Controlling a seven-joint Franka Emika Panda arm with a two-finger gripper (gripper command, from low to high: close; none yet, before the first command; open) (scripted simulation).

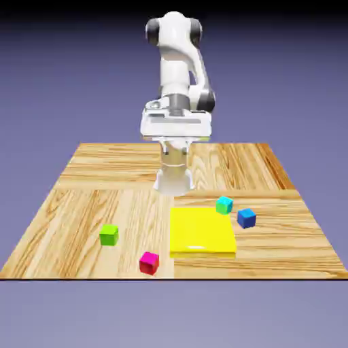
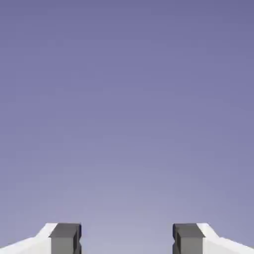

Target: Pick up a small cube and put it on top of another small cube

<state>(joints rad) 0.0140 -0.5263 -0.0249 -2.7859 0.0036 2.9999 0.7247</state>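
A lime-green cube (image 1: 109,234) rests on the wooden table toward the exterior view's left front. A teal cube (image 1: 224,204) stands by the far right corner of a flat yellow square (image 1: 202,230). My gripper (image 1: 174,187) hangs above the table's middle, behind the yellow square and well apart from both cubes. In the hand view my gripper (image 2: 127,239) stands open, its two grey fingertips (image 2: 65,238) wide apart with nothing between them, and only the blue-violet backdrop shows.
A darker blue cube (image 1: 246,217) sits just right of the teal one. A magenta-red cube (image 1: 149,262) lies near the table's front edge (image 1: 170,277), left of the yellow square.
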